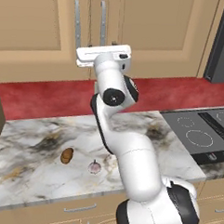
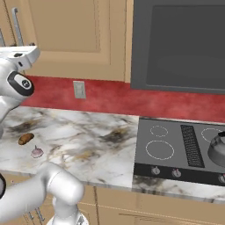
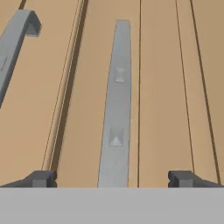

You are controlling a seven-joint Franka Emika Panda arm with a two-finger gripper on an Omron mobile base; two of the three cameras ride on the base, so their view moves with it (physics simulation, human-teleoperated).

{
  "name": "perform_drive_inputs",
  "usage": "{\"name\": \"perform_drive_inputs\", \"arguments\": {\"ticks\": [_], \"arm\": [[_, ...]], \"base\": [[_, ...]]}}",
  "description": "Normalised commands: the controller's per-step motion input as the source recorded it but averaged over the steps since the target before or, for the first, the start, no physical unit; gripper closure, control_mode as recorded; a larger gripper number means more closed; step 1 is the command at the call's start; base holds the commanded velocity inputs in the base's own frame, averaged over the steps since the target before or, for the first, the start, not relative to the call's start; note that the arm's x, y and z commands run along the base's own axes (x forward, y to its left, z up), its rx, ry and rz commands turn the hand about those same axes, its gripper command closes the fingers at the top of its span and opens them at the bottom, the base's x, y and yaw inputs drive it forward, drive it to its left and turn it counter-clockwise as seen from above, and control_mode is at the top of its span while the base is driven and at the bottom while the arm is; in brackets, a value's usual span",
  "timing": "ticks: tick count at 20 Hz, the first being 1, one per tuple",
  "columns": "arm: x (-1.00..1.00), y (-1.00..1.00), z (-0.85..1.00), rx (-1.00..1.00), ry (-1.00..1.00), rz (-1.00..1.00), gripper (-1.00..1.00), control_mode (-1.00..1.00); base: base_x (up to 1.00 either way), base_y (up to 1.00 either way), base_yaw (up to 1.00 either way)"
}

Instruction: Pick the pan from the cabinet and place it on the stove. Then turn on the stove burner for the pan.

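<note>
Two tan doors of the cabinet (image 1: 53, 22) shut, meeting at a seam, each with a long silver bar handle (image 3: 116, 109). Pan out of sight behind those doors, if there at all; cannot tell. Arm (image 1: 130, 152) reared up off the base, hand level with the lower ends of the handles. Gripper (image 3: 113, 178) spread as wide as it goes, nothing between the fingertips (image 3: 43, 178), right-hand handle centred in the gap, second handle (image 3: 13, 48) off to the upper left in the hand view. Whether tips touch the door: cannot tell.

Below, marbled grey-white counter (image 1: 38, 142), red backsplash (image 1: 49, 96) behind. Stove (image 2: 176, 149) well off to the arm's right, dark glass, white burner circle (image 2: 159, 149) bare, knobs (image 2: 155, 170) along the front edge. Dark hood panel (image 2: 180, 44) above it. Grey kettle-like vessel (image 2: 217, 148) at the far right edge. Wall socket (image 2: 79, 89) on the red. Small brown lump (image 1: 67, 155) and pale pinkish bulb (image 1: 94, 167) near each other on the counter.
</note>
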Motion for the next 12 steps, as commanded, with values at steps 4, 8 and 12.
{"name": "perform_drive_inputs", "arguments": {"ticks": [4, 8, 12], "arm": [[0.22, 0.14, 0.0, 0.0, 0.0, -0.02, -1.0, -1.0], [0.15, 0.11, -0.01, 0.0, 0.01, -0.01, 1.0, -1.0], [0.0, 0.02, -0.02, 0.0, 0.0, -0.01, 1.0, -1.0]], "base": [[0.0, 0.0, 0.0], [0.0, 0.0, 0.0], [0.0, 0.0, 0.0]]}}
